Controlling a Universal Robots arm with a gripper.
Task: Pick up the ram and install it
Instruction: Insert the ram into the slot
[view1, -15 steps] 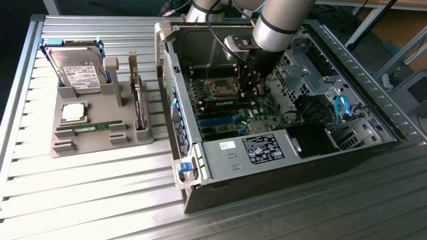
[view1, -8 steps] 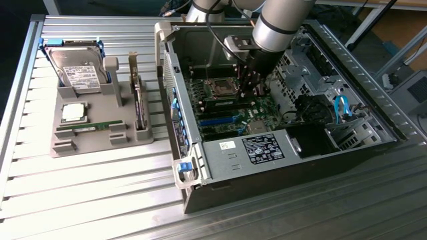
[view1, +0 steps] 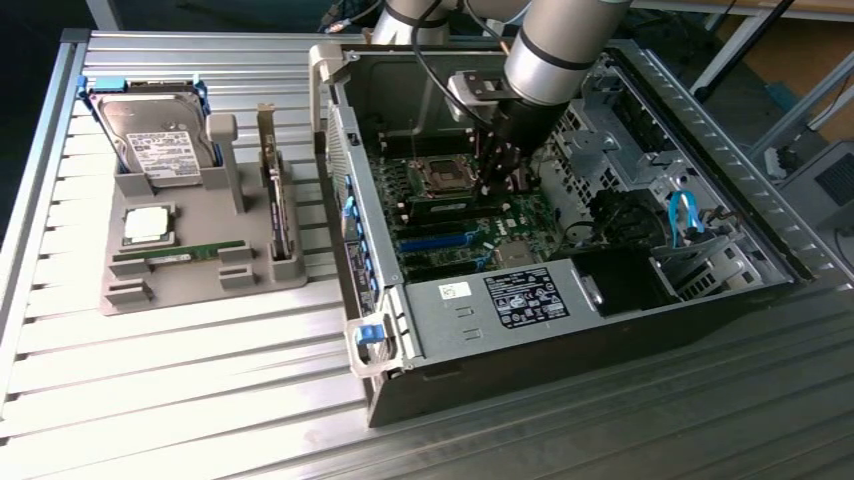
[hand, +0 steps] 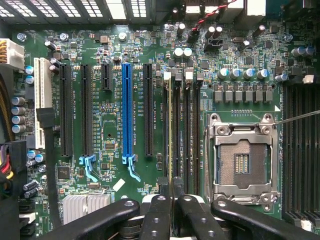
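In the exterior view the arm (view1: 561, 50) reaches down into the open computer case (view1: 747, 290). Its pincer (view1: 507, 188) sits low over the motherboard, just at three o'clock of the CPU socket (view1: 443, 178). The tips are dark against dark parts, so what they grip is hard to make out here. At nine o'clock of the case, on the worktop (view1: 200, 400), a grey tray (view1: 174, 290) carries a hard drive (view1: 158, 140), a silver CPU chip (view1: 147, 224), a dark expansion card (view1: 278, 210) and a spare green stick (view1: 180, 252).

In the wrist view the pincer (hand: 173, 192) is clamped on the ram (hand: 171, 130). The ram is seen edge-on as a thin pale line, and it stands in the memory slots between the blue slot (hand: 127, 110) and the CPU socket. The fingers (hand: 159, 215) hide its near end, and how deep it sits cannot be told.
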